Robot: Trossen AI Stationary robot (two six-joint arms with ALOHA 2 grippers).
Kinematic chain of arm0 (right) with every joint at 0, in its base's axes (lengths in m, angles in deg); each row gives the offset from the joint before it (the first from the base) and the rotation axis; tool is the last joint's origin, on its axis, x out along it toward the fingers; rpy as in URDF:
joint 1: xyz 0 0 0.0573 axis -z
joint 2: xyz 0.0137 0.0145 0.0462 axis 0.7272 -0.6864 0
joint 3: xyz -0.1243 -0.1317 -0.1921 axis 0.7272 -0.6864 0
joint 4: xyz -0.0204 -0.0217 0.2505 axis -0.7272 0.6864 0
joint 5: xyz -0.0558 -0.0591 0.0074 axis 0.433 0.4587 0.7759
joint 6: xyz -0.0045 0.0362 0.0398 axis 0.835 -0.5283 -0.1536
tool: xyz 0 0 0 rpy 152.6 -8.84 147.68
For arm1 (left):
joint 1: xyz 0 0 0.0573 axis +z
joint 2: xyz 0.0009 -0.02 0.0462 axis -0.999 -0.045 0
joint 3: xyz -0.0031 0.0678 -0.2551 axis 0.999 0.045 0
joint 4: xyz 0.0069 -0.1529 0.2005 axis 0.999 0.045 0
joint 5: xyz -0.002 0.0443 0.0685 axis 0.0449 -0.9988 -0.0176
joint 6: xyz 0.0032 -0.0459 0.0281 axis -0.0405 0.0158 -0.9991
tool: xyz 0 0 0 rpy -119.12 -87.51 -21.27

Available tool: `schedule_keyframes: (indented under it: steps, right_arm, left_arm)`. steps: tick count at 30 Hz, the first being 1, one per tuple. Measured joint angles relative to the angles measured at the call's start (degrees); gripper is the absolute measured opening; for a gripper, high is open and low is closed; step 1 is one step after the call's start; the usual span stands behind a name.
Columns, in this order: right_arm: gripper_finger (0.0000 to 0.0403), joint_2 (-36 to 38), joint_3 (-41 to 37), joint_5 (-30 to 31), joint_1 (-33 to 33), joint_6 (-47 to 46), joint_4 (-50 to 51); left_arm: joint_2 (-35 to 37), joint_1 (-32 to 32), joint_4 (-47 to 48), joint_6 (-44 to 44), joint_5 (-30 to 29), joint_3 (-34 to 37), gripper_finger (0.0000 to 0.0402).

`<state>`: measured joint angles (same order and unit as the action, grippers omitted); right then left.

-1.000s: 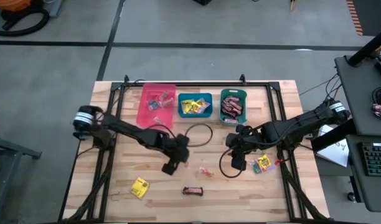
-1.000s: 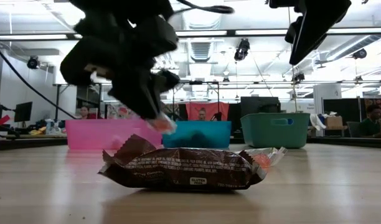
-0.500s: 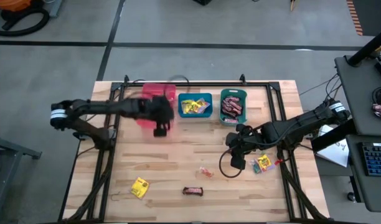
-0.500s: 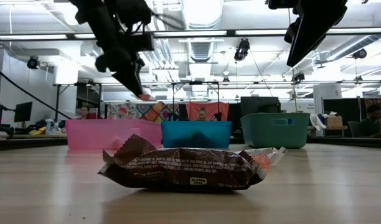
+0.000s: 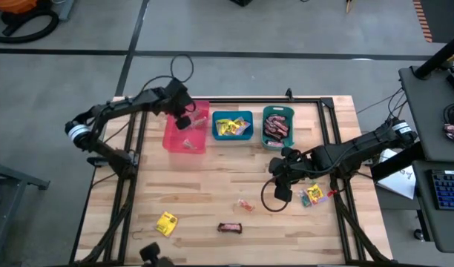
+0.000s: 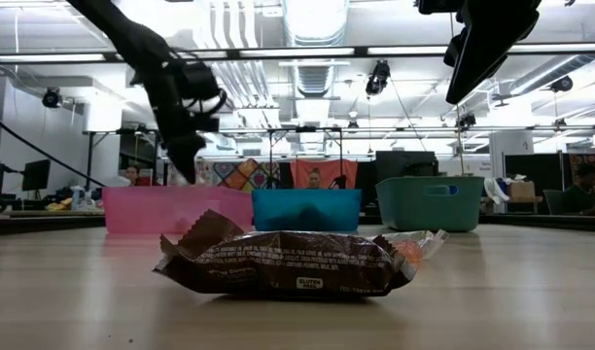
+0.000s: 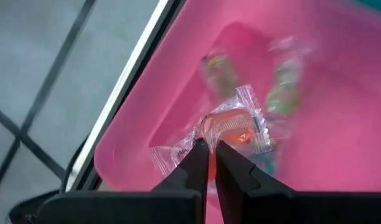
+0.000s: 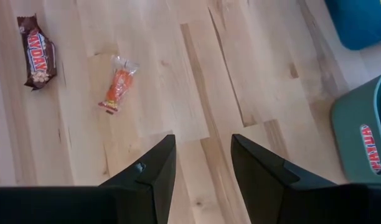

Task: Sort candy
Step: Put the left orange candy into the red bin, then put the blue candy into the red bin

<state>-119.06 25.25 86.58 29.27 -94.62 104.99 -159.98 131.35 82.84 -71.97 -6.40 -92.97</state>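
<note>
Now: left gripper clenching clear-wrapped candy (over pink bin) | right gripper released

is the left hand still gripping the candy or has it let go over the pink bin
Still gripping: in the left wrist view the left hand is shut on a clear-wrapped candy, held above the pink bin.

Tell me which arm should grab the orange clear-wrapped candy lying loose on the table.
Right. The right gripper hovers open, just beside the orange clear-wrapped candy. The left gripper is far off over the pink plastic bin, its fingers shut on a clear-wrapped sweet.
</note>
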Motion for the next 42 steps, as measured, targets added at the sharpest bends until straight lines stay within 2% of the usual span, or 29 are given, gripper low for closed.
schedule_keyframes:
  steps: [4, 11, 23, 28, 35, 42]
  right_arm:
    - [0.0146, 0.00, 0.00, -0.02, 0.00, -0.69, -0.06]
    - [0.0146, 0.00, 0.00, -0.02, 0.00, -0.88, -0.09]
    - [0.0146, 0.00, 0.00, -0.04, 0.00, -1.08, -0.20]
    - [0.0146, 0.00, 0.00, -0.10, 0.02, -3.44, -0.20]
    - [0.0146, -0.02, 0.00, -2.75, 0.07, -13.13, 1.49]
    - [0.0146, -0.02, 0.00, -8.22, 0.04, -21.73, 5.36]
  left_arm:
    - [-2.69, 2.29, -1.52, -0.59, 0.19, 0.02, 0.0002]
    - [-4.37, 2.53, -3.89, -1.80, 0.25, 0.02, 0.0017]
    - [-4.37, 2.53, -3.69, -1.74, 0.28, 0.02, 0.0090]
    - [-4.13, 1.40, -1.44, -0.17, 0.34, 0.02, 0.0103]
    - [-0.39, -5.22, -0.61, 4.94, 2.35, 0.02, 0.0104]
    - [5.66, -17.17, -3.09, 10.56, 2.53, 0.18, 0.0104]
